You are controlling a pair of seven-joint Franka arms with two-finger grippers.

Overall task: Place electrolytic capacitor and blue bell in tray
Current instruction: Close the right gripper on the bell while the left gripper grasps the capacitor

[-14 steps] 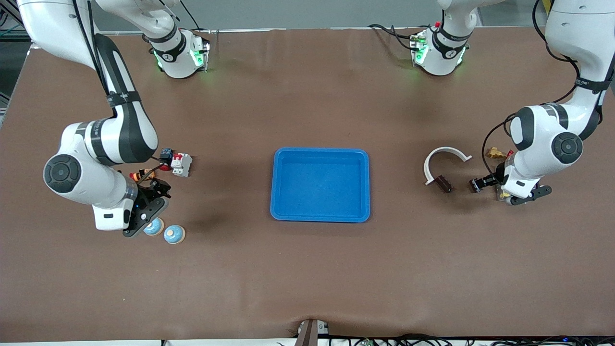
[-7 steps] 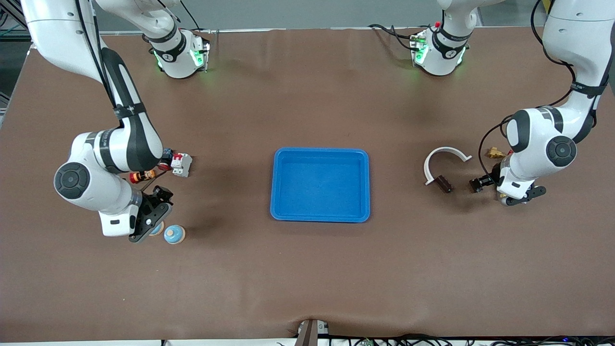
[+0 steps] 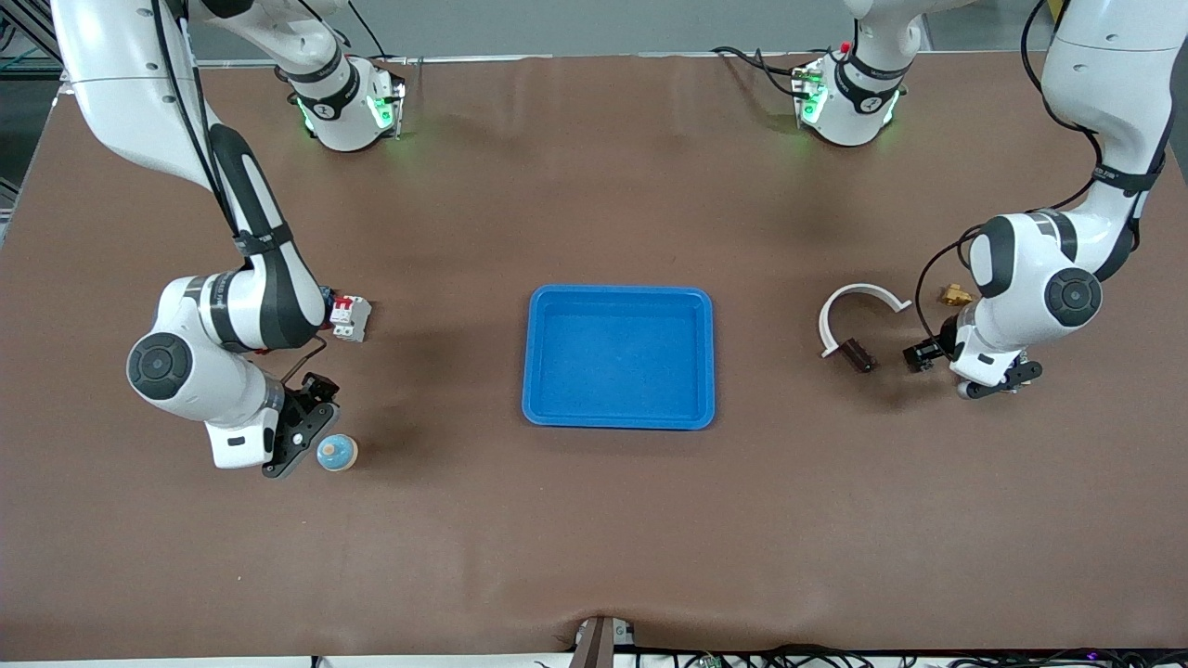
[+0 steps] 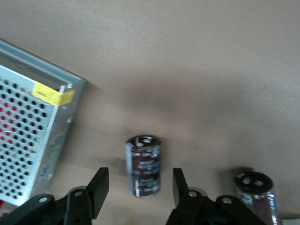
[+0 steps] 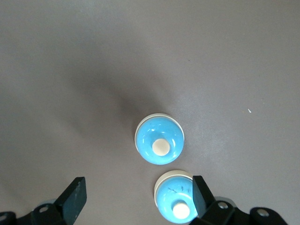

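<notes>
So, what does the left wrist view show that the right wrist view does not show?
Only the left wrist view: two dark capacitors, one lying between the open left gripper's fingers, the second beside it, plus a perforated metal box. Only the right wrist view: two blue bells under the open right gripper. Both show the brown table.

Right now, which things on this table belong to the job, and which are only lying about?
Job:
- shallow bright-blue plastic tray
- dark cylindrical capacitor between the open left gripper fingers
- two round blue bells under the open right gripper

Lying about:
- white curved plastic piece
- red-and-white breaker
- perforated metal box
</notes>
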